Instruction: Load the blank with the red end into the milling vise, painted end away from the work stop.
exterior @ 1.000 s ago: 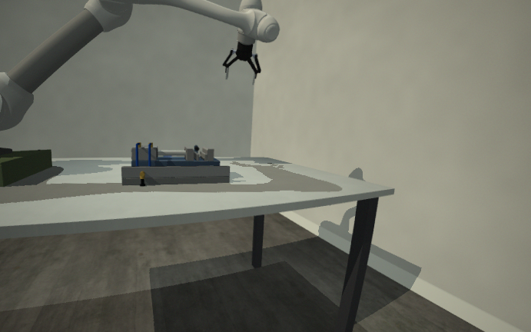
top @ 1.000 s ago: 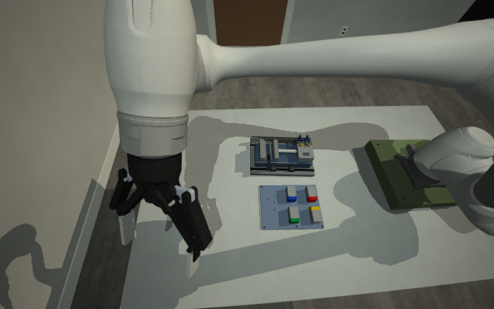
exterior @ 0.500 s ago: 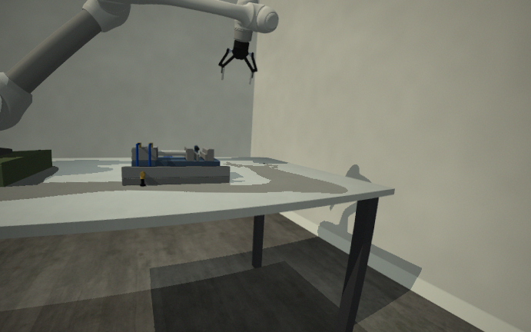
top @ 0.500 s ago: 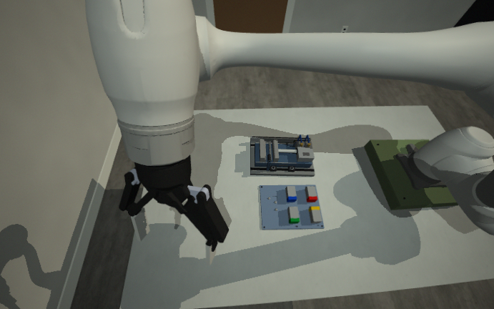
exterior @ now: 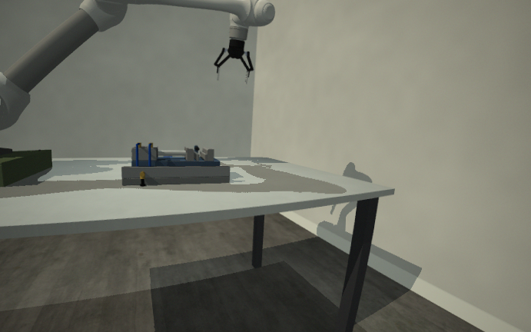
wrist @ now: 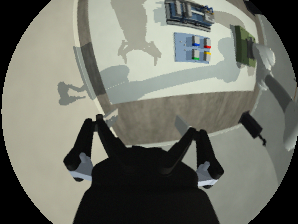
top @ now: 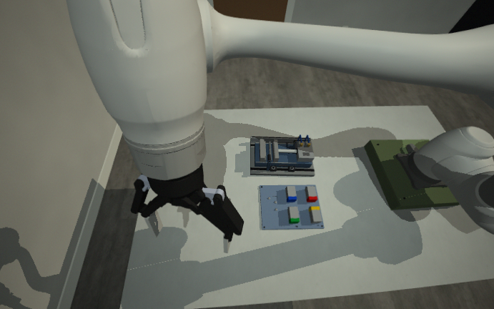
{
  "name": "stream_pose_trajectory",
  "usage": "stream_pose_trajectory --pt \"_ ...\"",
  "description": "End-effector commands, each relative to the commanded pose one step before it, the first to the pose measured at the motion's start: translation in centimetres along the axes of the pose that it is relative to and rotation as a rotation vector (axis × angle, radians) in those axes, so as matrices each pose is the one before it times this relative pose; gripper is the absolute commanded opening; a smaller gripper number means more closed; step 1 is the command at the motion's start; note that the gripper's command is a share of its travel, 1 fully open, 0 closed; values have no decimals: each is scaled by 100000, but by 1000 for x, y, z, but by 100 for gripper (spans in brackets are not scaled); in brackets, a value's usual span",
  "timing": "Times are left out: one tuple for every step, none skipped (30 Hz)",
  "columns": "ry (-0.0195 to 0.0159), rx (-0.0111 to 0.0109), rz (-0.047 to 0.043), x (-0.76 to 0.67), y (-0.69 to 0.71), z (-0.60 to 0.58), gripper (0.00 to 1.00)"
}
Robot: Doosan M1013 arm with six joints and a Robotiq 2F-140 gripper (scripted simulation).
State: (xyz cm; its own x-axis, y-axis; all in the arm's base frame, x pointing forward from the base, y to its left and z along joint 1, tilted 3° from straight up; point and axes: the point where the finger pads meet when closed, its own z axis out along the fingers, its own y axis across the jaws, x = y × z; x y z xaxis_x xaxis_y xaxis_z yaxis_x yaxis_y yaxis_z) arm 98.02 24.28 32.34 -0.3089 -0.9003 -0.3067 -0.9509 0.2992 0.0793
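Observation:
The blank with the red end (top: 311, 191) (wrist: 207, 41) lies on the blue-grey infeed plate (top: 269, 220) (wrist: 180, 52), in the row nearer the vise, its red end away from the vise. Blanks with a blue end (top: 291, 192), a green end (top: 293, 212) and a yellow end (top: 316, 216) also lie there. The vise's fixed jaw (top: 262, 149) (exterior: 207, 154) is the end block without hoses; the dark work stop (top: 269, 157) stands beside it. No blank shows between the jaws. My gripper (top: 191, 241) (exterior: 232, 80) (wrist: 146, 117) is open and empty, high above the table and well away from the plate.
The hosed block (top: 305, 151) (exterior: 144, 154) is at the vise end nearer the robot base. The vise stands on a raised plate (top: 283, 172) (exterior: 176, 175). The green pedestal (top: 384, 177) (exterior: 23, 170) (wrist: 242, 47) carries the arm. A wall is near the gripper's side of the table.

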Motion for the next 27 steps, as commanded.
stream_pose_trajectory --pt "3470 84 -2230 437 502 28 100" --pt "1294 23 -823 161 186 21 100" --pt "1294 23 -823 159 187 23 100" --pt "1294 23 -823 157 188 25 100" --pt "1294 23 -823 155 190 27 100" --pt "0 0 0 0 0 0 100" --pt "0 0 0 0 0 0 100" --pt "1006 10 -634 132 135 -4 100" --pt "1294 23 -823 152 192 30 100" --pt "1294 23 -823 150 193 32 100" --pt "1294 23 -823 148 194 34 100" --pt "1294 23 -823 146 196 36 100" --pt "1294 23 -823 144 197 38 100" --pt "1294 23 -823 142 198 40 100" --pt "1294 23 -823 139 199 41 100" --pt "1294 23 -823 137 200 43 100" --pt "1294 23 -823 135 201 45 100" --pt "1294 23 -823 133 203 47 100" --pt "1294 23 -823 130 204 48 100" --pt "1294 23 -823 128 205 50 100" --pt "1294 23 -823 126 206 52 100" --pt "1294 23 -823 123 207 53 100" --pt "0 0 0 0 0 0 100" --pt "0 0 0 0 0 0 100" --pt "160 -30 -100 152 219 42 100" --pt "441 10 -281 163 281 74 100" --pt "441 10 -281 162 282 75 100"
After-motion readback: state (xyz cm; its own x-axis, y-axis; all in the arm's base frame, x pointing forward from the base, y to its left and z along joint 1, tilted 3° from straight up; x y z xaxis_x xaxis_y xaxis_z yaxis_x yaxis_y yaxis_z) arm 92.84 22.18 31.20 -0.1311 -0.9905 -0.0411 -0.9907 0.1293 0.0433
